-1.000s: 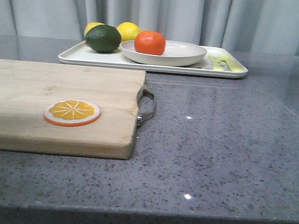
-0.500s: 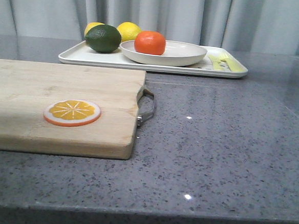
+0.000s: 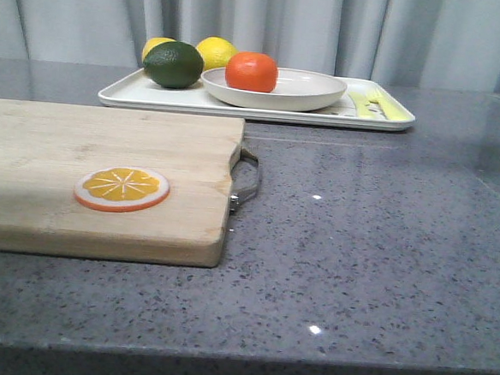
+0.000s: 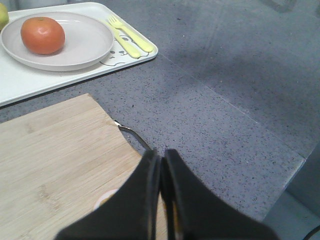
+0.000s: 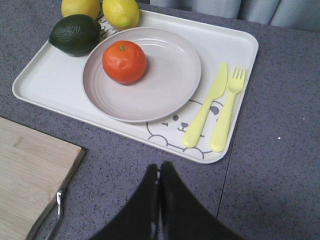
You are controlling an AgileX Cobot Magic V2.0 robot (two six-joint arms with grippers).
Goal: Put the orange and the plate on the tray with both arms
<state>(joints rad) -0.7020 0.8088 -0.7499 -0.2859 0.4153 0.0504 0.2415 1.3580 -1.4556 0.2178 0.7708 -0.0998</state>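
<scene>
- Round bright-orange fruit (image 5: 124, 61) sits inside the wide off-white round plate (image 5: 165, 95), toward the plate's 9 o'clock side in the front view.
- Plate rests on the long white rectangular tray (image 5: 55, 80) with the bear drawing, at the far side of the grey speckled worktop (image 3: 375, 239). Judged from this, both items are already placed.
- Left hand (image 4: 161, 165): 2 dark fingers pressed together, nothing between them. It hangs over the near corner of the pale wooden cutting board (image 4: 55, 165), by its metal handle (image 4: 134, 138).
- Right hand (image 5: 159, 180): fingers closed tight, empty, over bare worktop just short of the tray's near rim.
- Risk 1: the right hand is near the tray rim; a low forward or sideways sweep could nudge the tray and set the orange rolling across the shallow plate.
- Risk 2: the orange is off-centre and free to roll; any jolt could send it over the low rim toward the dark green avocado (image 5: 76, 33) or the 2 yellow lemons (image 5: 120, 12).
- Risk 3: the yellow plastic knife and fork (image 5: 216, 110) lie loose at the tray's 3 o'clock end; a bump would scatter them.
- Risk 4: a dropping left hand could hit the board or the flat orange slice disc (image 3: 121, 188).
</scene>
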